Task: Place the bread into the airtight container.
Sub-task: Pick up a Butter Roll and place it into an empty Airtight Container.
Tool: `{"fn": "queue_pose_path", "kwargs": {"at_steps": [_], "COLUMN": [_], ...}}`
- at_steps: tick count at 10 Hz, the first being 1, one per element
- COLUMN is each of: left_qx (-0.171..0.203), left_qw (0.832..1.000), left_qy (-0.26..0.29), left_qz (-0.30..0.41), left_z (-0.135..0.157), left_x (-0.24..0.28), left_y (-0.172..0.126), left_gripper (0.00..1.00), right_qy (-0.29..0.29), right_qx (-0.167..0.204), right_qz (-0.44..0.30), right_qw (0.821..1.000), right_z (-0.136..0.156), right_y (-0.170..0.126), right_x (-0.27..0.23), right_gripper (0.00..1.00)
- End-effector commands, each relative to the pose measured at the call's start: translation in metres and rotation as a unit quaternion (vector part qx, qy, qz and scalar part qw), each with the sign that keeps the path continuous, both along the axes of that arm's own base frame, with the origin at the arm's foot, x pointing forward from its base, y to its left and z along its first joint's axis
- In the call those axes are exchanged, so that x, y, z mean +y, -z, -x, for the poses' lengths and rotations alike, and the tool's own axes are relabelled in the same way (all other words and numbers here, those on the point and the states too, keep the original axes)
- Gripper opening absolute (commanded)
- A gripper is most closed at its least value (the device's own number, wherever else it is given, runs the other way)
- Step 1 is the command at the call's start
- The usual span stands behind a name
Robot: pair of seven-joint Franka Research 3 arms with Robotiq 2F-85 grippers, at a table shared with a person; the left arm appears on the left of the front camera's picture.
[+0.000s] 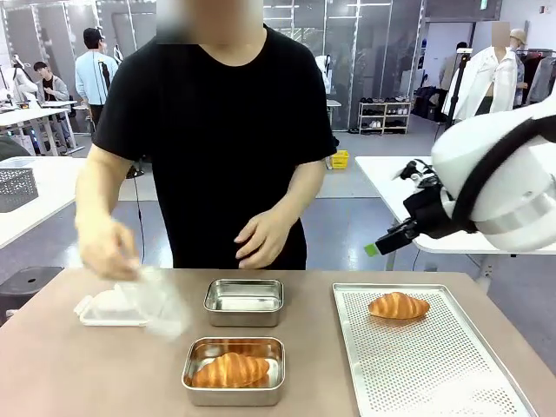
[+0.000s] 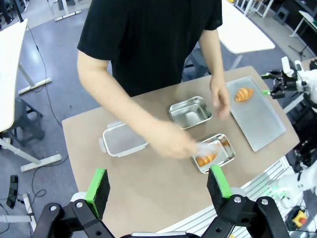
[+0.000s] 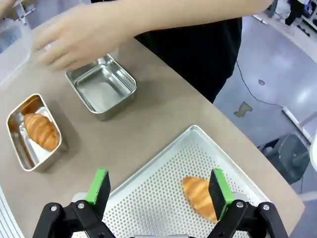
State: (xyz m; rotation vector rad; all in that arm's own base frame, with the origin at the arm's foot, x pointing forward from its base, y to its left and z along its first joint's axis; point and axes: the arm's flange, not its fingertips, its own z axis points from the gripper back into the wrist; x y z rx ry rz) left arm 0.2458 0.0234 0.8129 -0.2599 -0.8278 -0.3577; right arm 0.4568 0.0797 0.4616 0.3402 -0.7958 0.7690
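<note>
Brown desk (image 1: 78,373): nearest, a steel container (image 1: 233,398) holding one croissant (image 1: 230,369). Behind it sits the empty container (image 1: 244,320); to its right, the loose croissant (image 1: 398,305) lies on the perforated tray (image 1: 434,373), long axis across it. Above it the right jaws hang wide open, the bread off toward one pad. The left jaws, equally wide, are high and well apart, so the right arm looks nearer. Beyond, a person's hand (image 1: 261,239) hovers.

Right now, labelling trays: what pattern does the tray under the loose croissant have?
Silver tray, perforated with small holes; clearest in right wrist view.
</note>
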Motion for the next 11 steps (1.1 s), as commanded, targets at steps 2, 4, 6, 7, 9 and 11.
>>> {"fn": "queue_pose_path", "kwargs": {"at_steps": [2,4,6,7,9,11], "left_qx": [0.0,0.0,0.0,0.0,0.0,0.0], "left_qw": [1.0,1.0,1.0,1.0,1.0,1.0], "left_qy": [0.005,0.005,0.005,0.005,0.005,0.005], "left_qz": [0.003,0.003,0.003,0.003,0.003,0.003], "left_z": [0.0,0.0,0.0,0.0,0.0,0.0], "left_x": [-0.001,-0.001,-0.001,-0.001,-0.001,-0.001], "left_y": [-0.001,-0.001,-0.001,-0.001,-0.001,-0.001], "left_gripper": [1.0,1.0,1.0,1.0,1.0,1.0], "right_qy": [0.028,0.13,0.209,0.226,0.275,0.282], "right_qx": [0.015,-0.013,-0.014,-0.012,0.004,-0.01], "right_qz": [-0.059,-0.166,-0.227,-0.265,-0.295,-0.321], "right_qw": [0.998,0.977,0.951,0.937,0.915,0.904], "right_z": [0.012,0.088,0.145,0.165,0.18,0.2], "right_y": [-0.003,0.018,0.059,0.084,0.138,0.17], "right_x": [-0.035,-0.142,-0.21,-0.232,-0.25,-0.255], "right_gripper": [1.0,1.0,1.0,1.0,1.0,1.0]}}
